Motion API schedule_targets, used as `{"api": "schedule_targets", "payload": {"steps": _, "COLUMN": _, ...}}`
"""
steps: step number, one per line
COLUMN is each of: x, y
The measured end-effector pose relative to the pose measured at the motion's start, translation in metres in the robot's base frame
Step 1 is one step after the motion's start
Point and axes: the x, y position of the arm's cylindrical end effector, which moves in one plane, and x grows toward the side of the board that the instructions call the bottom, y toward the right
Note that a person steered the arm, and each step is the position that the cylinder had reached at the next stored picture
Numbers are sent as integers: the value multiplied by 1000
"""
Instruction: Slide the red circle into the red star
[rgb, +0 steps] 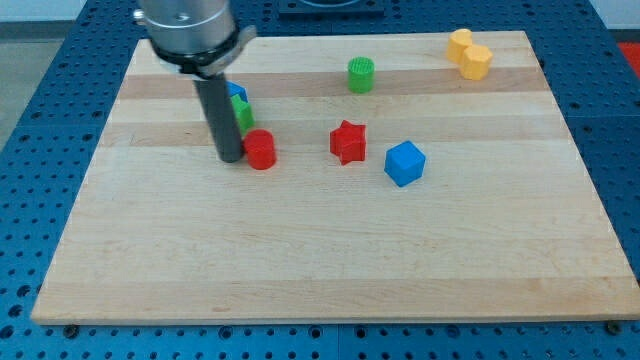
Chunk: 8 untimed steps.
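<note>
The red circle (261, 149) lies on the wooden board left of centre. The red star (348, 142) lies to its right, a clear gap between them. My tip (229, 158) rests on the board right against the red circle's left side. The dark rod rises from there to the arm's grey body at the view's top left.
A green block (243, 113) and a blue block (237, 94) sit just behind the rod, partly hidden. A blue cube (404, 163) lies right of the star. A green cylinder (361, 75) stands at top centre. Two yellow blocks (470, 54) sit at top right.
</note>
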Motion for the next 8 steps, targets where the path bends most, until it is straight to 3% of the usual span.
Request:
{"api": "schedule_targets", "payload": {"steps": 2, "x": 0, "y": 49}}
{"api": "schedule_targets", "payload": {"steps": 6, "x": 4, "y": 62}}
{"api": "schedule_targets", "payload": {"steps": 8, "x": -18, "y": 54}}
